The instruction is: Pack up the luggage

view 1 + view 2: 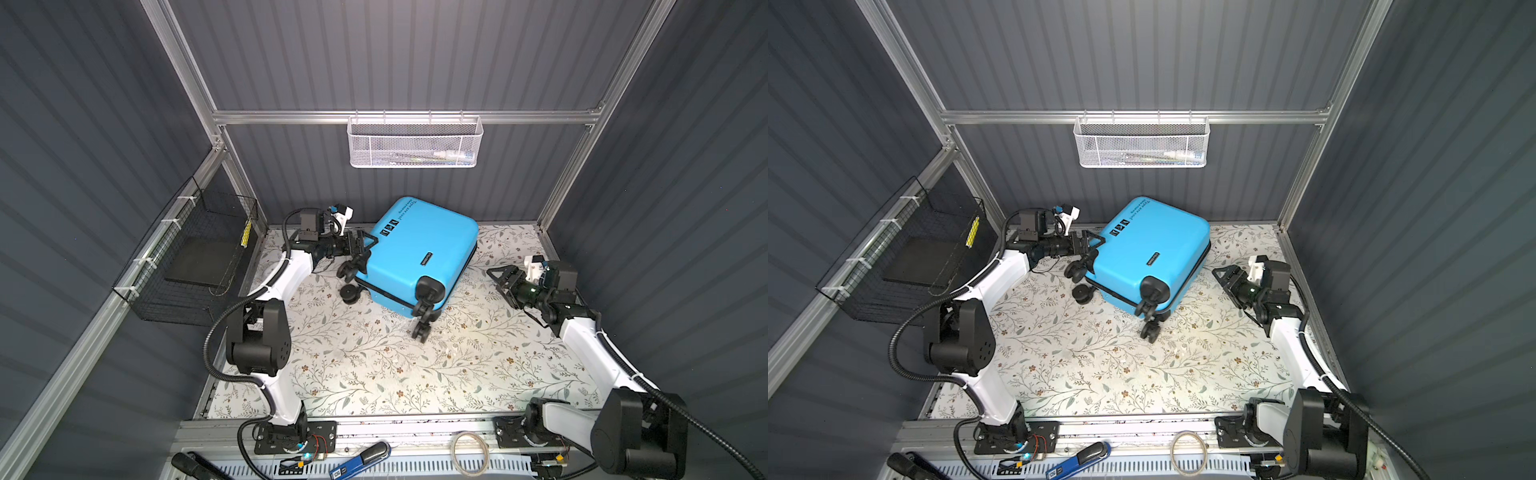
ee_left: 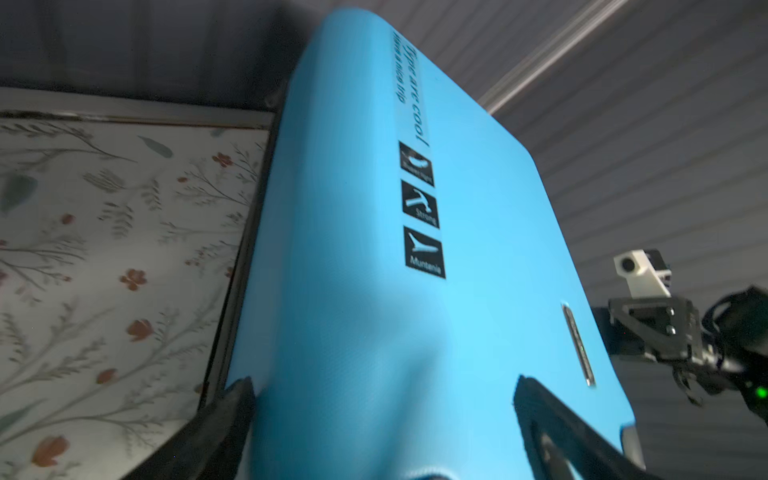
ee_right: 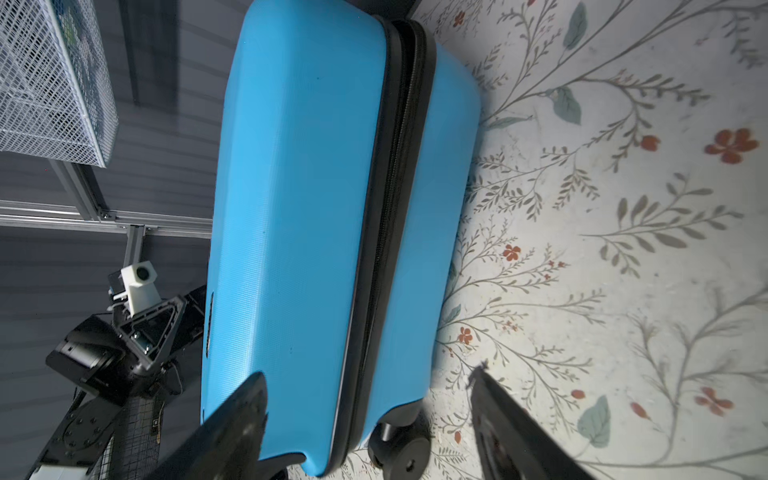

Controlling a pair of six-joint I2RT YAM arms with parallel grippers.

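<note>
Left wrist view gives me luggage [image 2: 353, 311] stickers [image 2: 422, 208]; right wrist view, zipper [image 3: 386, 208] instead. Left gripper [image 2: 383, 379], right gripper [image 3: 369, 371] spread wide, empty.

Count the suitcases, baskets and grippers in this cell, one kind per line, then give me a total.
Suitcases: 1, the bright blue hard-shell suitcase
Baskets: 2, the white mesh basket on the back rail and the black wire basket on the side rail
Grippers: 2, the left gripper and the right gripper
Total: 5
</note>
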